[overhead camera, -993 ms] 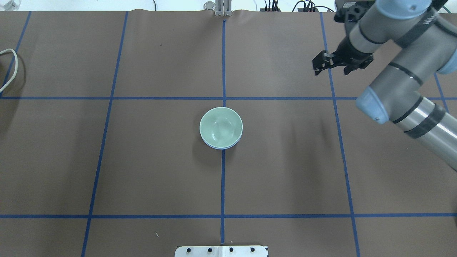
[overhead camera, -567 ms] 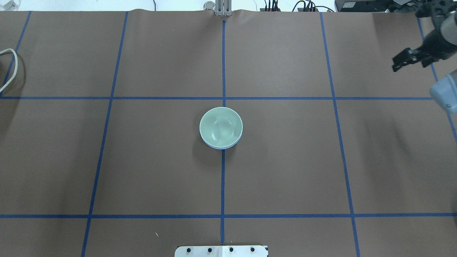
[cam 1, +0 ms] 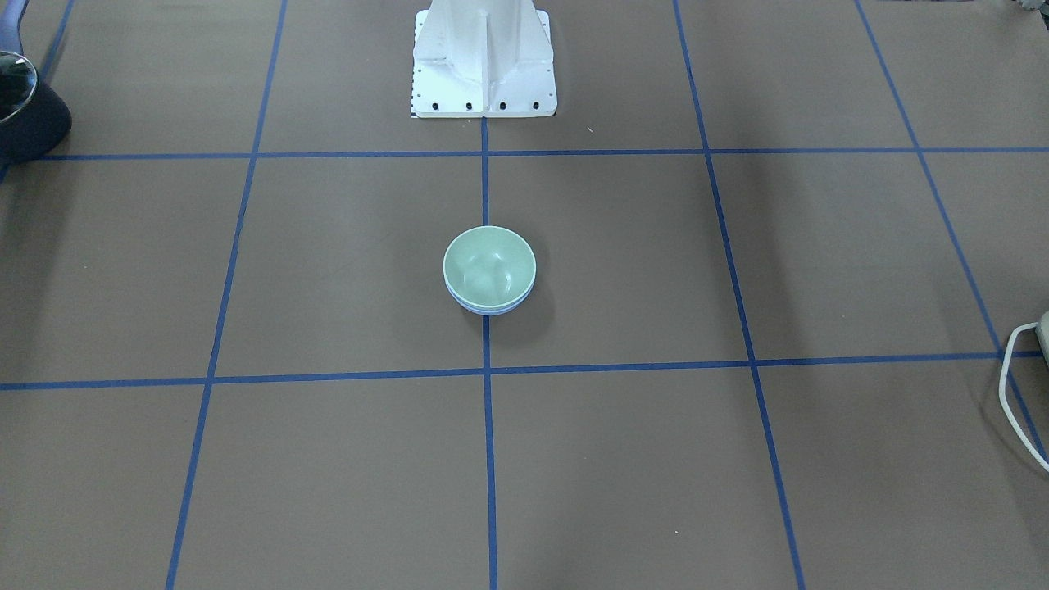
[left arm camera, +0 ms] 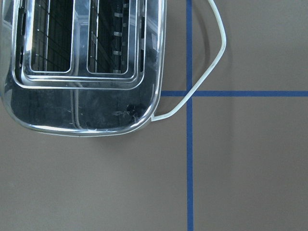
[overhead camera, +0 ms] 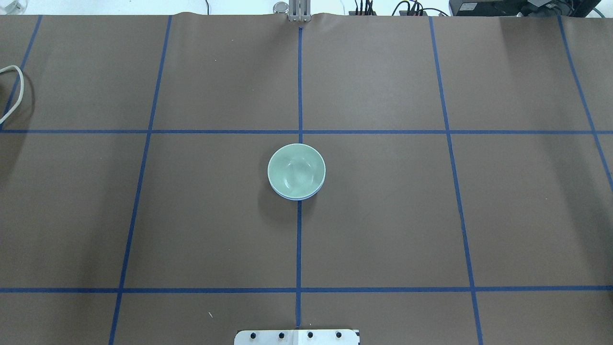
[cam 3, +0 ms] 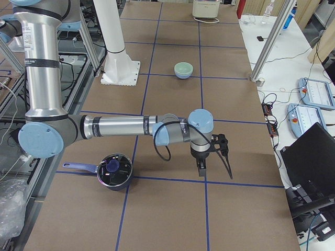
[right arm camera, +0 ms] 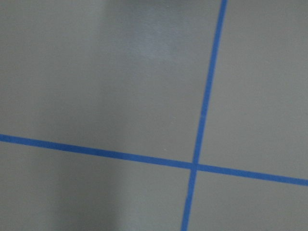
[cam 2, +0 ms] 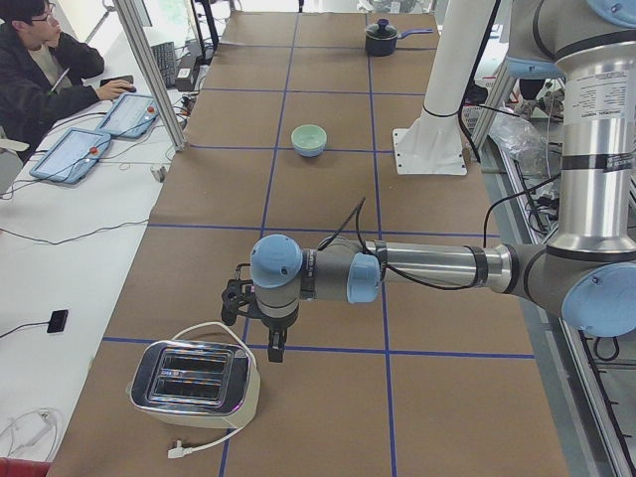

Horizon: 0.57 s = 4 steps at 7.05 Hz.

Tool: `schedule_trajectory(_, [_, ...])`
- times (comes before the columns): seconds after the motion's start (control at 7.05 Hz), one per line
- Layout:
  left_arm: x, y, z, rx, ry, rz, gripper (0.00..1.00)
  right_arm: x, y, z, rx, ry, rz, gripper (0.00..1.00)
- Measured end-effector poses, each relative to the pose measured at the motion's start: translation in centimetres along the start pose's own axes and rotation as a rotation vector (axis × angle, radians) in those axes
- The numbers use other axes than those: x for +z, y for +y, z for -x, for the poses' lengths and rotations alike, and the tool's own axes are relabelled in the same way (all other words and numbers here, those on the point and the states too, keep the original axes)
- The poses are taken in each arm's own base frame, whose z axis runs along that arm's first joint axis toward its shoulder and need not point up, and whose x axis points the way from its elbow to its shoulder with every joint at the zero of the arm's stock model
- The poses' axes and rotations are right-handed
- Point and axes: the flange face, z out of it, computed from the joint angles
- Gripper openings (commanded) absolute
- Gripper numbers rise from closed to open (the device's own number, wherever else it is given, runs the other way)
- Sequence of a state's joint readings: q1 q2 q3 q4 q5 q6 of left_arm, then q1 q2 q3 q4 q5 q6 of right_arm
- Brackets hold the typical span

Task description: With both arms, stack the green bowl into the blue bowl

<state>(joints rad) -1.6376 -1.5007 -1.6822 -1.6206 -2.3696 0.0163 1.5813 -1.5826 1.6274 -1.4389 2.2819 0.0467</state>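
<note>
Chrome toaster (cam 2: 194, 378) nearest, looking along the table from its left end, with the left gripper (cam 2: 256, 328) hanging just beside and above it, well apart from the bowls; its fingers open. Mid-table next: green bowl (overhead camera: 296, 170) nested upright inside the blue bowl (cam 1: 489, 310), with only a thin blue crescent on show under the green rim, set on the centre tape line (overhead camera: 298, 249) and untouched by either gripper. Farther on, toward the right end: right gripper (cam 3: 215, 170) low over the brown table cover (cam 3: 251, 209), near the dark pot (cam 3: 114, 171), fingers likewise open. Newly gone from the overhead view: a second ago up at the far right corner of the table, then sliding toward the edge, now out of the picture altogether. Bowls unmoved through that retreat. Judged from this: stacking done, both grippers pulled back to the table ends, nothing left but to stay clear of the stack.
</note>
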Motion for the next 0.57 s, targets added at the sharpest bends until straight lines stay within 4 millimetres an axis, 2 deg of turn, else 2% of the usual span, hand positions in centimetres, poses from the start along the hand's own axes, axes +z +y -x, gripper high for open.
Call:
schedule_trajectory(0.14, [-0.07, 0.1, -0.03, 0.014, -0.001, -0.014, 0.98, -0.54, 1.01, -1.43, 0.016, -0.002, 0.007, 1.0])
schedule_trajectory(0.57, [0.33, 0.78, 0.38, 0.031, -0.002, -0.03, 0.98, -1.23, 1.6, -1.86, 0.049, -0.002, 0.057, 1.0])
